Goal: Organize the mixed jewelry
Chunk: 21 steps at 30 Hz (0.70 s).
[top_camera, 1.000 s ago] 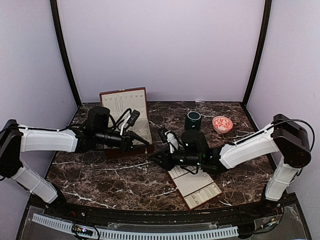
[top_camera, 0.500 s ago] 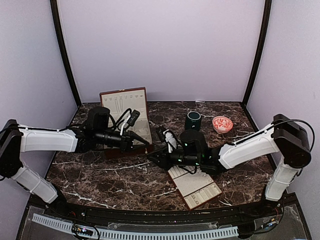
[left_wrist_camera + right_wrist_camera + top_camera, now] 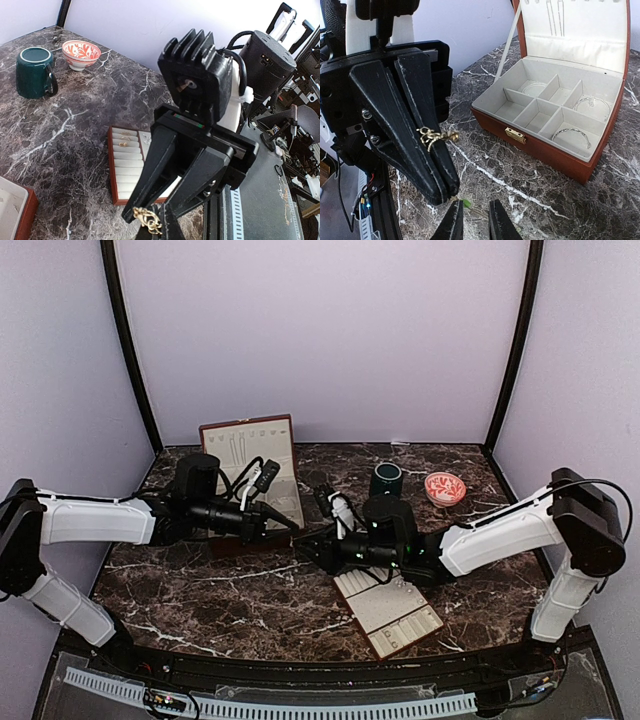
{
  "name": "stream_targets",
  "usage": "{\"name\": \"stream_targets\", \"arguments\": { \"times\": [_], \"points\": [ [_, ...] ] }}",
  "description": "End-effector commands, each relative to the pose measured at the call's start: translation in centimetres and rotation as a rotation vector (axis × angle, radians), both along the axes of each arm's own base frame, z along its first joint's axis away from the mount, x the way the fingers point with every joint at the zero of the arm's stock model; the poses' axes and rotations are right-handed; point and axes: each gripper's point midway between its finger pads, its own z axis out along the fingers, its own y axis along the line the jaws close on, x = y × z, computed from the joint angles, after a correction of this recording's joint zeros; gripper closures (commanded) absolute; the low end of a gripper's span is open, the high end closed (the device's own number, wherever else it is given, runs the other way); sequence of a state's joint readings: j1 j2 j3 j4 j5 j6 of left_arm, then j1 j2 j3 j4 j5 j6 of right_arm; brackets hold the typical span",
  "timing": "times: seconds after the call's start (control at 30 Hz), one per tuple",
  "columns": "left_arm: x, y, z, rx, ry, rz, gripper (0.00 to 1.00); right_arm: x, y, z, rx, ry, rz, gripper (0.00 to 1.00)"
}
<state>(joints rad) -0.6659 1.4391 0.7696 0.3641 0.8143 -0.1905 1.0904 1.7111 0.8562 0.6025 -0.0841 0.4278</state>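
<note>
My left gripper (image 3: 288, 527) is shut on a gold jewelry piece (image 3: 437, 135), whose ornate part lies against the side of its finger; it also shows in the left wrist view (image 3: 147, 217). A thin pin with a small green bead (image 3: 470, 201) sticks out at its tip. My right gripper (image 3: 475, 222) meets it tip to tip over the marble. It is slightly open, with the bead between its fingertips. The open wooden box (image 3: 555, 115) holds thin silvery bangles (image 3: 575, 132) in its compartments.
The box (image 3: 255, 480) stands at the back left with its lid up. The cream slotted tray (image 3: 390, 612) lies under the right arm and holds a few small gold pieces (image 3: 122, 143). A dark green mug (image 3: 386, 481) and a red-patterned bowl (image 3: 445, 488) stand behind it.
My right gripper has moved up a little, its tips still at the left gripper's tip. The left arm has hardly moved.
</note>
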Motion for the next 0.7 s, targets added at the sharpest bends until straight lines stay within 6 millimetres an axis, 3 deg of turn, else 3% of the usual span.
{"name": "stream_targets", "arguments": {
  "times": [0.0, 0.67],
  "points": [
    [-0.4, 0.0, 1.3, -0.022, -0.031, -0.016, 1.0, 0.1, 1.0, 2.0, 0.058, -0.039, 0.007, 0.8],
    [-0.5, 0.0, 1.5, -0.027, -0.032, -0.022, 1.0, 0.5, 2.1, 1.7, 0.066, -0.049, 0.012, 0.87]
  ]
}}
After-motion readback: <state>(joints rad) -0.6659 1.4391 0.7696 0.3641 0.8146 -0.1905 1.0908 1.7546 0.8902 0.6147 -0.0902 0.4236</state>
